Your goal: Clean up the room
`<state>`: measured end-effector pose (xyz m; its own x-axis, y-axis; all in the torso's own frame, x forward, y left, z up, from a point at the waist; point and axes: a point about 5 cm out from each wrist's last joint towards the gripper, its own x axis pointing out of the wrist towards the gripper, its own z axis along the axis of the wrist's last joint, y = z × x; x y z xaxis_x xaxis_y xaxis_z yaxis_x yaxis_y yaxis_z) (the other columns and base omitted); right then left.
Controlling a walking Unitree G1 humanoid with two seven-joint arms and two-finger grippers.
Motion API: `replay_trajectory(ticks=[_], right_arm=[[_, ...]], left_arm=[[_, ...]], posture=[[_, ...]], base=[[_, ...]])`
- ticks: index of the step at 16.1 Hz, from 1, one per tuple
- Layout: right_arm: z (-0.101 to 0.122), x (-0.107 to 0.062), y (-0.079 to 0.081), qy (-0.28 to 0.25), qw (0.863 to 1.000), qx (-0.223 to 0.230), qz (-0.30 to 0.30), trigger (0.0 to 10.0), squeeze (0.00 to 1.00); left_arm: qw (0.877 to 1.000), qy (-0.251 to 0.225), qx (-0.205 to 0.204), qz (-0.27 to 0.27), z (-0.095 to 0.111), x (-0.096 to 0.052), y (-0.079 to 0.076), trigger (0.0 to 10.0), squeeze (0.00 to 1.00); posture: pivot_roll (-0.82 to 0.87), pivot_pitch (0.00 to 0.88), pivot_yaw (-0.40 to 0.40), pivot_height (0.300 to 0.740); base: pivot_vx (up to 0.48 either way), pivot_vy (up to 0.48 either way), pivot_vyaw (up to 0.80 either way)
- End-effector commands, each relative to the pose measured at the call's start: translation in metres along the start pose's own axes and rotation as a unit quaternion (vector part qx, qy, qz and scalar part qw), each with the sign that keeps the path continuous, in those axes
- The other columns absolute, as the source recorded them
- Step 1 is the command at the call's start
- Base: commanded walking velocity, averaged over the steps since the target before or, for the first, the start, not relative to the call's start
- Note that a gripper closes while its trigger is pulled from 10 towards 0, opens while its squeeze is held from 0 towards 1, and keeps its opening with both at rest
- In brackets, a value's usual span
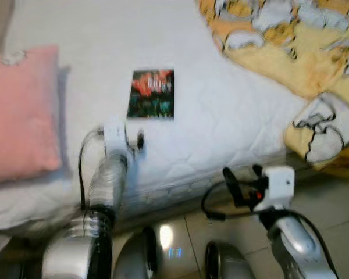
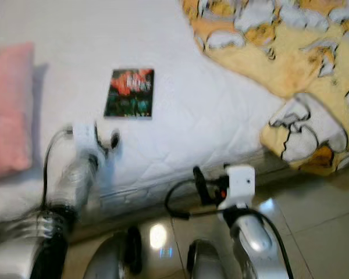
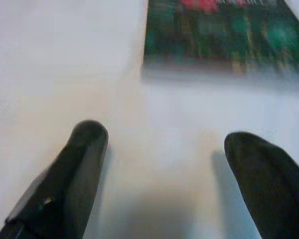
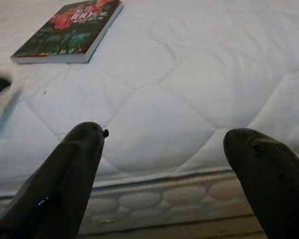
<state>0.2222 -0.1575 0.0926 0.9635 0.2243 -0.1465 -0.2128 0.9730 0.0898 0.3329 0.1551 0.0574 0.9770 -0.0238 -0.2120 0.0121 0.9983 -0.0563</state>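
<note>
Room: we look down on a bed [image 1: 221, 128] with a white quilted mattress, standing on a glossy tiled floor [image 1: 326, 203].
Bed surface: a pink pillow [image 1: 20, 113] lies at the left end, and a rumpled yellow blanket [image 1: 291, 46] with grey-and-white figures covers the right end and hangs over the near edge.
Book: a book [image 1: 152, 94] with a dark red-and-green cover lies flat on the mattress, between pillow and blanket and touching neither.
Left gripper: we see the left gripper [image 3: 164, 164] over the mattress, its two black fingers [image 3: 79, 164] spread wide apart with nothing between them; they point at the book, whose near edge lies just beyond the tips.
Left arm: we see it reaching forward over the near edge of the bed, wrist above the mattress just short of the book.
Right gripper: the right gripper [image 4: 162, 164] is also spread wide and holds nothing; it hangs in front of the mattress side, facing the quilted edge, with the book well off across the bed.
Right arm: we see it raised over the floor beside the bed, below the hanging blanket corner, not touching the bed.
</note>
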Motion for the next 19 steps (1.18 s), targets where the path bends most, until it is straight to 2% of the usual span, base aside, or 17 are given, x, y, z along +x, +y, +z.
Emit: replay_trajectory(ticks=[1,3,4,5,6,8,10,13,16,19], right_arm=[[0.001,0.004,-0.004,-0.008,1.000,0.007,0.000,10.0,0.00],[0.021,0.016,-0.013,-0.053,0.998,-0.018,-0.026,10.0,0.00],[0.025,0.020,-0.016,-0.063,0.997,-0.025,-0.039,10.0,0.00],[0.036,0.029,-0.022,-0.086,0.993,-0.045,-0.061,10.0,0.00],[0.039,0.035,-0.024,-0.097,0.992,-0.052,-0.067,10.0,0.00],[0.042,0.041,-0.023,-0.111,0.990,-0.055,-0.065,10.0,0.00],[0.042,0.039,-0.029,-0.120,0.988,-0.041,-0.087,10.0,0.00],[0.044,0.032,-0.028,-0.129,0.986,-0.057,-0.084,10.0,0.00],[0.044,0.035,-0.029,-0.137,0.985,-0.049,-0.087,10.0,0.00],[0.041,0.036,-0.032,-0.131,0.986,-0.036,-0.098,10.0,0.00]], left_arm=[[0.999,-0.033,0.024,-0.026,0.005,-0.009,-0.012,10.0,0.00],[0.990,-0.126,0.049,-0.041,0.029,-0.028,-0.026,10.0,0.00],[0.987,-0.147,0.056,-0.041,0.037,-0.030,-0.028,10.0,0.00],[0.979,-0.191,0.063,-0.042,0.056,-0.037,-0.032,10.0,0.00],[0.978,-0.199,0.057,-0.034,0.062,-0.041,-0.032,10.0,0.00],[0.979,-0.200,0.045,-0.007,0.070,-0.045,-0.027,10.0,0.00],[0.979,-0.200,0.046,-0.004,0.072,-0.049,-0.027,10.0,0.00],[0.981,-0.179,0.066,-0.030,0.070,-0.060,-0.028,10.0,0.00],[0.983,-0.174,0.049,-0.037,0.075,-0.059,-0.039,10.0,0.00],[0.986,-0.151,0.059,-0.041,0.069,-0.058,-0.040,10.0,0.00]], posture=[[-0.03,0.075,0.012,0.700],[0.00,0.041,0.003,0.700],[0.01,0.028,0.000,0.700],[0.02,0.013,0.001,0.700],[0.02,0.003,0.001,0.700],[0.02,0.001,-0.003,0.700],[0.02,0.000,-0.011,0.700],[0.03,0.000,-0.021,0.700],[0.03,0.000,-0.025,0.700],[0.02,0.000,-0.019,0.700]], base=[[0.000,0.000,0.00],[0.000,0.000,0.00],[0.000,0.000,0.00],[0.000,0.000,0.00],[0.000,0.000,0.00],[0.000,0.000,0.00],[0.000,0.000,0.00],[0.000,0.000,0.00],[0.000,0.000,0.00],[0.000,0.000,0.00]])
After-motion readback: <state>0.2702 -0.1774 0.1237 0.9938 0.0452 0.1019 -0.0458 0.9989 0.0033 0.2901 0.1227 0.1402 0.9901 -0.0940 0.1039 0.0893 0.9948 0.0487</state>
